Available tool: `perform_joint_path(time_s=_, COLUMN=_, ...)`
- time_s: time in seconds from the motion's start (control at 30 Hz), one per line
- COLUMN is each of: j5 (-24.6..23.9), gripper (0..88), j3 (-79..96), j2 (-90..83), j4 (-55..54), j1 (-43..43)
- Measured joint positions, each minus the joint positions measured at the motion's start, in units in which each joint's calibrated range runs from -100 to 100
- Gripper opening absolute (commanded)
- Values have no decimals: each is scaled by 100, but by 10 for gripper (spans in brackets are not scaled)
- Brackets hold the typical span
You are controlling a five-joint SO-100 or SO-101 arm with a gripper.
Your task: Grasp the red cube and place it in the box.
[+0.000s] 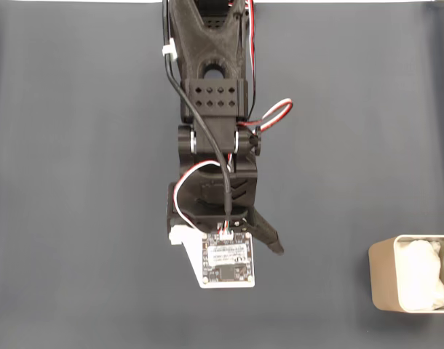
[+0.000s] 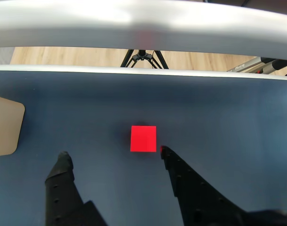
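In the wrist view the red cube (image 2: 143, 139) lies flat on the dark blue-grey mat, just ahead of my gripper (image 2: 114, 154). The gripper is open and holds nothing. Its right fingertip (image 2: 164, 151) sits right beside the cube's lower right corner, and the left fingertip (image 2: 63, 157) is far off to the cube's left. The box (image 2: 4, 125) shows as a beige shape at the left edge. In the fixed view the arm (image 1: 215, 109) reaches down the middle and hides the cube. The box (image 1: 382, 280), with white padding inside, stands at the lower right.
The mat's far edge (image 2: 143, 71) runs across the wrist view, with a tripod (image 2: 142, 57) on a wooden floor beyond it. A white camera board (image 1: 228, 262) hangs at the arm's tip. Open mat lies between the arm and the box.
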Motion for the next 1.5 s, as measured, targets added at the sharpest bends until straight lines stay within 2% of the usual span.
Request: perform_joint_path(time_s=1.5, j5=-103, gripper=429, j3=-524, j2=1155, j4=-231, j1=193)
